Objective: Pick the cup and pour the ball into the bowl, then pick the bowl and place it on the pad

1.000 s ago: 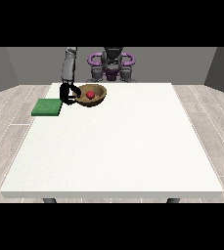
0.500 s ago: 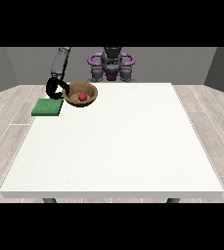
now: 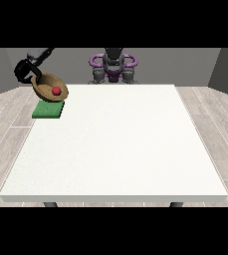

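Wooden bowl [image 3: 50,86] with the red ball [image 3: 57,90] hangs tilted above the green pad [image 3: 49,109], gripped by the hand at the view's left [image 3: 25,71]; level it while lowering.

Tilted bowl [image 3: 49,87] above green pad [image 3: 48,109]

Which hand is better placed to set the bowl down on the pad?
The robot's right hand, the hand at the view's left. It already holds the tilted bowl with the red ball inside, lifted just above the green pad. No other hand shows near it.
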{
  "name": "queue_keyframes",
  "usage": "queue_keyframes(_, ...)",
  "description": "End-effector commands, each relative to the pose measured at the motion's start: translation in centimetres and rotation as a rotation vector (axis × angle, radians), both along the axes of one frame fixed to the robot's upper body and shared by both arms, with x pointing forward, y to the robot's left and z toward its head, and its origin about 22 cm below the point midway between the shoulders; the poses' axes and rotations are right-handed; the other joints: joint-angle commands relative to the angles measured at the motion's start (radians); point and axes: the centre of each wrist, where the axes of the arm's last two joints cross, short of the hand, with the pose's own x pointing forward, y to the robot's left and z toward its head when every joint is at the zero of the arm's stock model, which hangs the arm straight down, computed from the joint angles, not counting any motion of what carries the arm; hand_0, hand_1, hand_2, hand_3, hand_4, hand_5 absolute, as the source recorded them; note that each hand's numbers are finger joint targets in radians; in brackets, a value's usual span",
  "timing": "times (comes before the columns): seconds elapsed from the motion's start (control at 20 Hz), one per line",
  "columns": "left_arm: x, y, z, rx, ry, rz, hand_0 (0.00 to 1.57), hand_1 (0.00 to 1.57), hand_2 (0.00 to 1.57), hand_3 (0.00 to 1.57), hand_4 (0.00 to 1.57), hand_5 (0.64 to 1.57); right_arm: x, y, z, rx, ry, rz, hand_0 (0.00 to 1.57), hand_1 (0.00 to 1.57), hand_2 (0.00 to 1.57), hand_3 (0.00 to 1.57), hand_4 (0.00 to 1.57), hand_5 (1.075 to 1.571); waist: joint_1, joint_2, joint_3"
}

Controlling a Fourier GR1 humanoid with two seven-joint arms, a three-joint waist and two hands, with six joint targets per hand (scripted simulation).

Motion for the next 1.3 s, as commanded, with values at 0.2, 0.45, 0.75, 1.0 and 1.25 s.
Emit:
queue_keyframes(0.2, -1.1, 1.7, -1.0, 0.009, -0.027, 0.002, 0.00, 0.00, 0.00, 0.00, 1.21, 1.550, 1.4, -1.9, 3.0, -0.009, -0.034, -0.039, 1.57, 1.57, 1.57, 0.57, 1.09, 1.564, 0.010, 0.040, 0.0002)
queue_keyframes(0.45, -0.6, 1.5, 1.3, 0.016, -0.117, 0.003, 0.00, 0.00, 0.00, 0.00, 1.22, 1.553, 3.0, -1.8, 3.6, 0.035, -0.124, -0.030, 1.57, 1.57, 1.57, 0.49, 1.07, 1.568, 0.011, 0.131, 0.0005)
queue_keyframes(0.75, -0.6, 1.0, -0.9, 0.033, -0.086, -0.036, 0.00, 0.00, 0.00, 0.00, 1.21, 1.556, 3.8, 1.3, -0.7, 0.129, -0.090, -0.055, 1.57, 1.57, 1.57, 0.45, 1.04, 1.570, 0.049, 0.103, 0.0005)
queue_keyframes(1.0, -0.7, 1.9, 1.7, 0.010, -0.139, -0.001, 0.00, 0.00, 0.00, 0.00, 1.20, 1.556, 4.3, -0.2, 1.0, 0.165, -0.149, -0.055, 1.57, 1.57, 1.57, 0.59, 1.00, 1.571, 0.022, 0.162, 0.0008)
queue_keyframes(1.25, -0.9, 1.2, 1.7, 0.031, -0.122, -0.009, 0.00, 0.00, 0.00, 0.00, 1.19, 1.561, 2.6, -2.5, -0.1, 0.154, -0.096, -0.182, 1.57, 1.57, 1.57, 1.16, 0.19, 1.557, 0.026, 0.131, 0.0009)
